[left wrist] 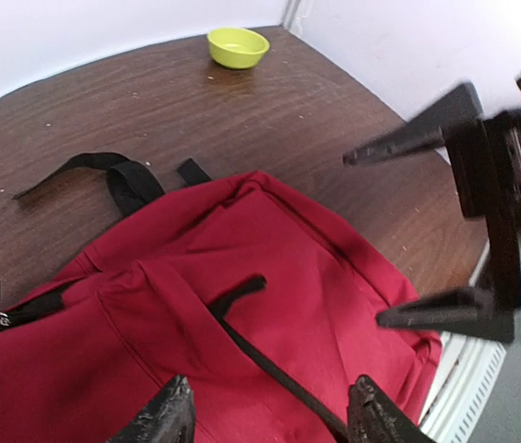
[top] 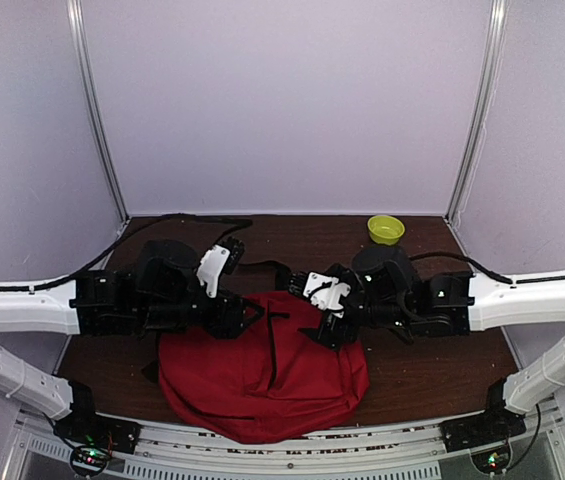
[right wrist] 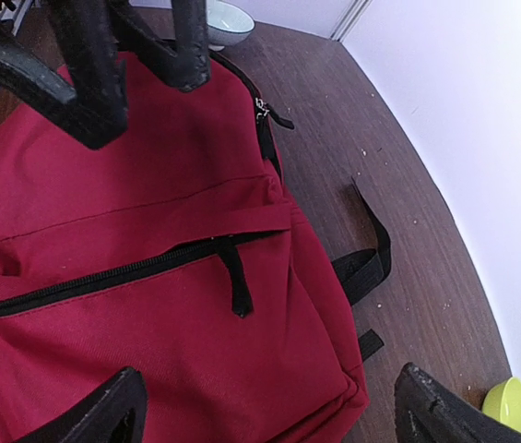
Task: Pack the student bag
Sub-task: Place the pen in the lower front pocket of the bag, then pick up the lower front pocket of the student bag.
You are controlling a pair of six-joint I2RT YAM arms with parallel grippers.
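1. The left pincer (left wrist: 269,417) has its two fingers apart. Nothing is between them. It hangs just above the red bag (top: 262,390), over the bag's far left part.
2. The right pincer (right wrist: 269,406) has its fingers wide apart too, and they hold nothing. It hangs over the bag's far right part, facing the left one.
3. The bag lies flat under both pincers, in the middle of the desk (top: 442,370), and its bottom reaches the near edge.
4. The front pocket zip (right wrist: 122,272) lies between the two pincers. It runs from the near edge toward the far edge, so it crosses the line between them. Its black pull tab (right wrist: 238,281) lies loose on the red cloth.
5. I think the next move is to open a zip. Both pincers are close to this one, and I cannot tell which is nearer.
6. A second zip pull (right wrist: 262,109) sits at the bag's far left side, closer to the left pincer.
7. The black straps (right wrist: 371,263) stick out onto the desk on the far side.
8. A yellow bowl (top: 386,229) stands well apart, in the far right corner.
9. Hard to see: both zips look shut, so the inside is hidden. From above, the arms cover the bag's far part. A pale round thing (right wrist: 232,23) is cut off at the top of the right wrist view, and I cannot tell what it is.
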